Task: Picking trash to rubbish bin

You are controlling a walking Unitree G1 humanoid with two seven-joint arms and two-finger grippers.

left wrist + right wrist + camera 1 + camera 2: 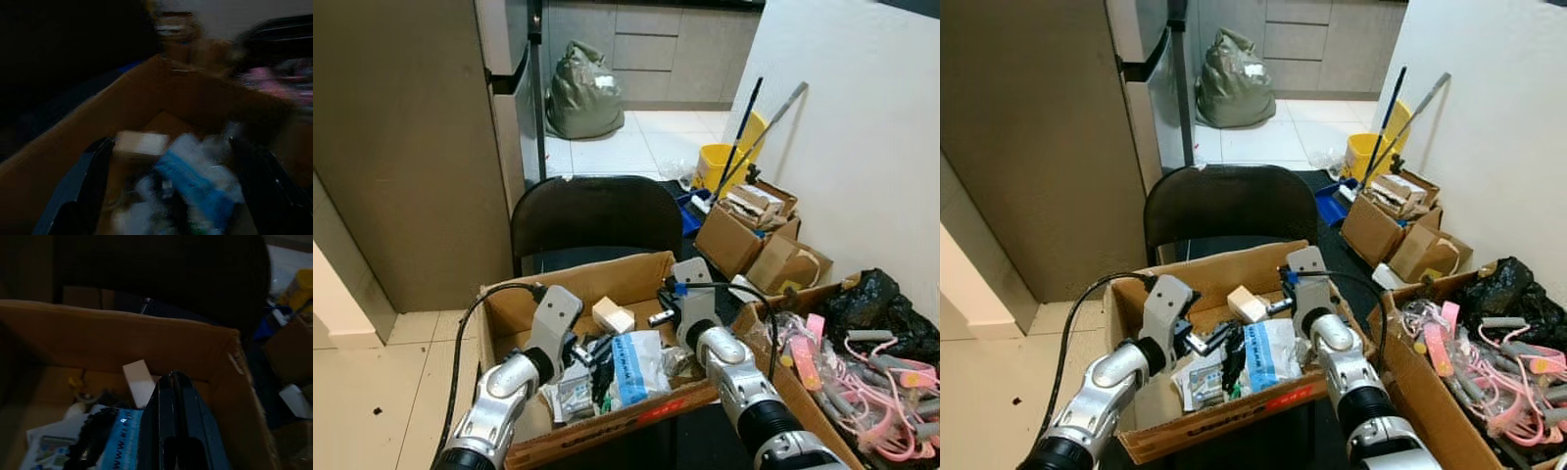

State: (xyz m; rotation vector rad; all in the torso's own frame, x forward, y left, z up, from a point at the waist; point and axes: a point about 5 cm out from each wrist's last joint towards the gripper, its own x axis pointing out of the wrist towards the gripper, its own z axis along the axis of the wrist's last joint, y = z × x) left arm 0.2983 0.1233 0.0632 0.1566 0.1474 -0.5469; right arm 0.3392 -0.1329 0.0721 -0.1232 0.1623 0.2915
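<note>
In the lower middle of the head views sits an open cardboard box, resting in front of a black chair and holding loose trash: a blue and white packet, a small pale carton near the back wall, printed paper wrappers and some dark bits. The left gripper reaches in from the lower left over the box's left half, just above the wrappers; its wrist view is blurred, but its two black fingers stand spread at either side of the frame with the blue packet and pale carton between them, nothing pinched. The right gripper hangs over the box's right half near the back wall, close to the pale carton; in its wrist view the black fingers lie pressed together with nothing between them. At the lower right a second box holds pink cords and a black bag. Further back on the right are more cardboard boxes, a yellow bucket with mop handles leaning on the white wall, and in the upper middle a stuffed grey-green bag on the tiled floor.
</note>
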